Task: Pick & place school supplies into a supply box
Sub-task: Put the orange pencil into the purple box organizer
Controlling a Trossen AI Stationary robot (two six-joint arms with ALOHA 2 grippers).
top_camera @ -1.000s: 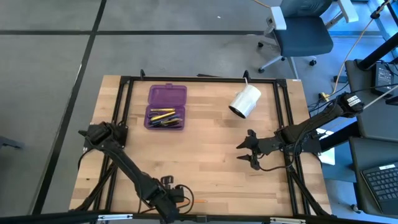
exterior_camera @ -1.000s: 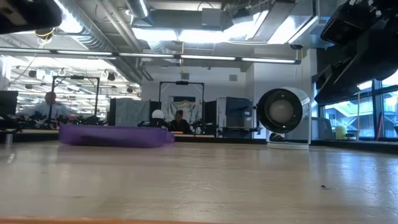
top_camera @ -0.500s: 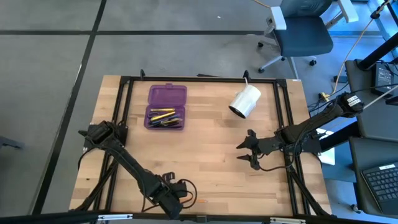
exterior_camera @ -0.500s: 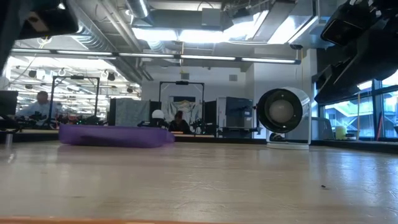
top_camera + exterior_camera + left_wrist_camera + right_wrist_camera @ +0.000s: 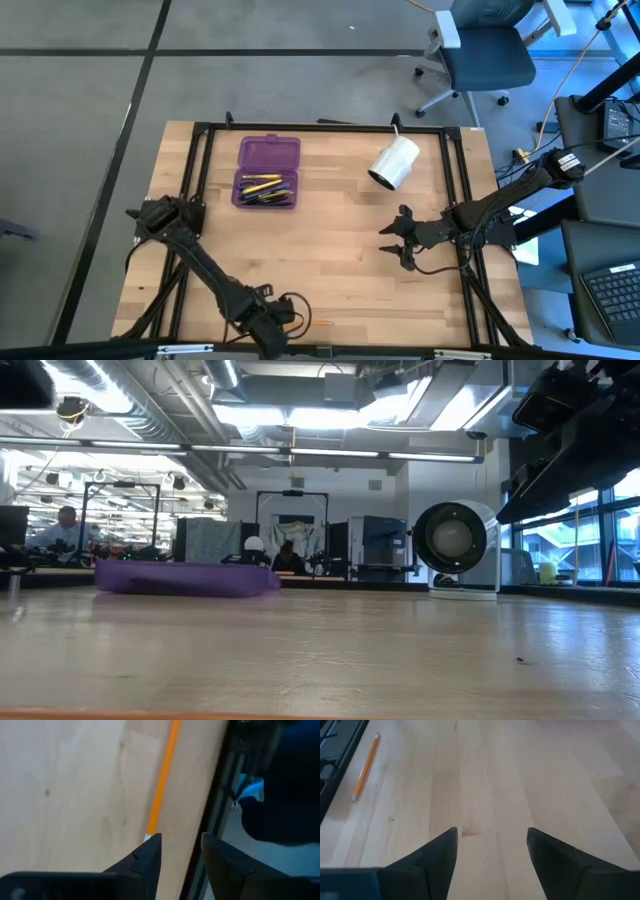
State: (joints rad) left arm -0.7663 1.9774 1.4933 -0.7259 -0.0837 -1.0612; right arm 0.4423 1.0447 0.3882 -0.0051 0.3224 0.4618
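An orange pencil [image 5: 162, 775] lies flat on the wooden table close to its near edge, and it also shows as the pencil [image 5: 322, 323] and the pencil [image 5: 366, 766]. My left gripper [image 5: 180, 845] points down just left of it, open, with nothing between its fingers. The purple supply box [image 5: 268, 172] stands open at the far left, with pens and pencils [image 5: 264, 189] lying in its tray. It shows low and flat as the box [image 5: 185, 578]. My right gripper [image 5: 392, 240] waits open above the table's right half. My left gripper has one fingertip [image 5: 152, 845] right at the pencil's end [image 5: 148, 838], coming from above and slanting down. Whether it touches the pencil I cannot tell. The pencil lies flat on the table, outside the gap between the fingers.
A white cylindrical roll [image 5: 393, 163] lies at the far right, seen end-on as the roll [image 5: 457, 550]. A black frame rail [image 5: 220, 795] runs along the table's near edge, right beside the pencil. Bare wood stretches between the box and both grippers. People sit in the room beyond the table.
My left gripper has rolled a little about its own axis near the table's near edge while staying at the same spot beside the pencil. The pencil lies where it was.
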